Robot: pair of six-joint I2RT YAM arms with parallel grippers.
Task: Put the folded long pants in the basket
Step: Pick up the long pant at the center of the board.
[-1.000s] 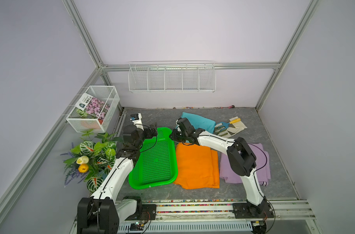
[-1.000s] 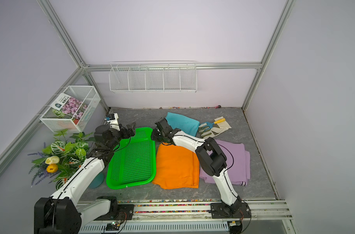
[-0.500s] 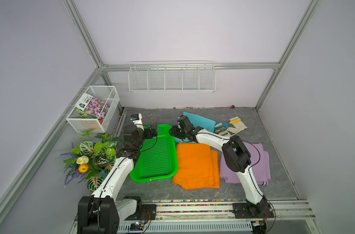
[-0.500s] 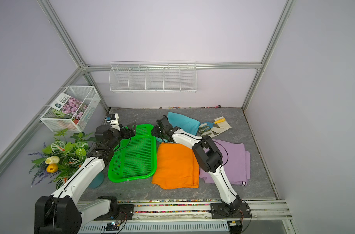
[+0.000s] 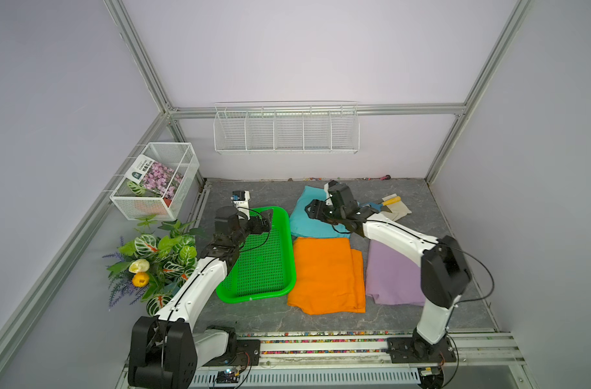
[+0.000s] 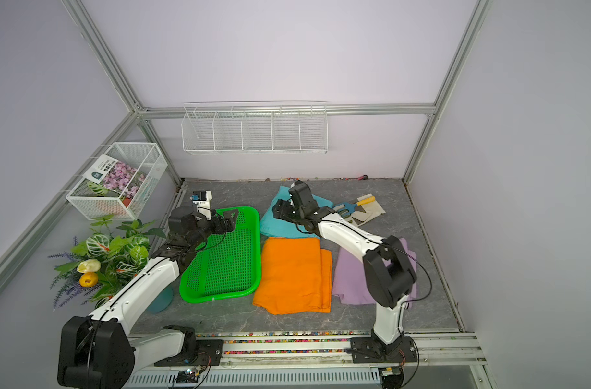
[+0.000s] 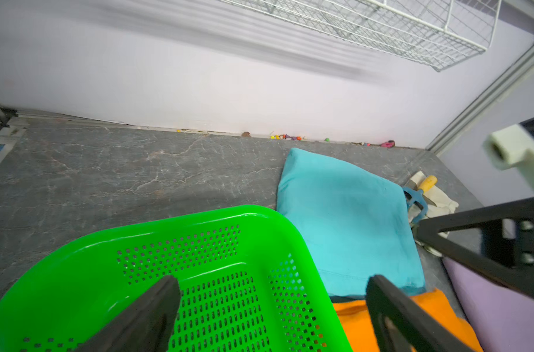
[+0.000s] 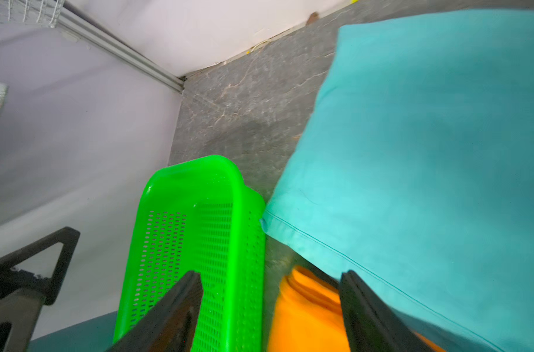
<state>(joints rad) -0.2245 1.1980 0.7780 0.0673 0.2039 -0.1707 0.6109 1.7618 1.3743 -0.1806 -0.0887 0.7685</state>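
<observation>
The left arm [image 5: 199, 279] lies across the left rim of the green basket [image 5: 263, 269] and hides most of that side in both top views. The left jaws hang over the basket's far end, spread wide with nothing between them. In the left wrist view the basket's near half is cut off.

All three folded pants lie on the grey table [image 5: 253, 192], outside the basket. The teal pants [image 5: 307, 222] are just right of the basket's far end, and the orange pants [image 5: 321, 272] are in front of them along the basket's right side. The basket's near right corner seems to touch the orange edge, though whether it overlaps the cloth is hard to tell.

The right arm [image 5: 395, 235] hides the teal pants' right part and crosses the far corner of the lilac pants [image 5: 392, 279]. The right jaws are above the teal pants, apart and holding nothing. The right wrist view is blurred. No cuffs show on any pair. Behind the arm, the pale gloves [image 5: 400, 210] are partly covered.

A second ago the right jaws were at the basket's far right corner. They have since drawn back to the right and opened. The basket now sits a little further back and straighter. The left jaws have hardly moved.
</observation>
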